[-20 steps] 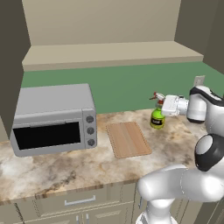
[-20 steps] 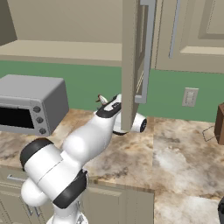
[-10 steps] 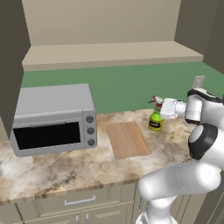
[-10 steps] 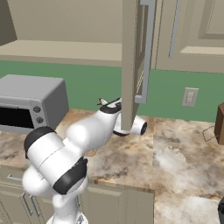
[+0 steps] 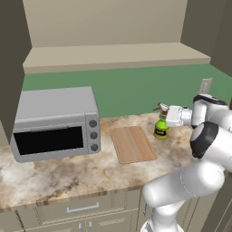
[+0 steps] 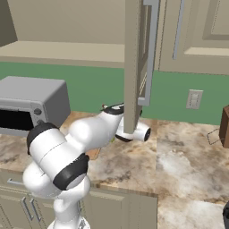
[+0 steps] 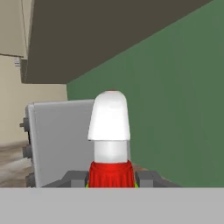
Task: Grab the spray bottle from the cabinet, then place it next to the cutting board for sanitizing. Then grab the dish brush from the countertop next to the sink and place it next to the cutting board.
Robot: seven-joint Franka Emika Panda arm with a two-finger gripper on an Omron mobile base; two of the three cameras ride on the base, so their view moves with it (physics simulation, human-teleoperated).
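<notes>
The spray bottle (image 5: 160,128), green with a yellow and black label, is upright just right of the cutting board (image 5: 132,144) on the countertop (image 5: 68,174). I cannot tell whether its base touches the stone. My gripper (image 5: 164,114) reaches in from the right and is shut on the bottle's neck, below the red and white head. In the hand view the spray head (image 7: 110,124) rises between my fingertips (image 7: 74,178). The cabinet (image 5: 113,54) stands open above, its pale shelf bare. The dish brush and the sink are out of view.
A grey toaster oven (image 5: 54,122) stands left of the board, and a green wall runs behind the counter. The open cabinet door (image 6: 134,67) hangs in front of my wrist in the right base view. A wall outlet (image 6: 193,99) is to the right.
The bottle has come down a little in my grip, closer to the countertop beside the board. My elbow has swung; the jaws stay shut on it.
</notes>
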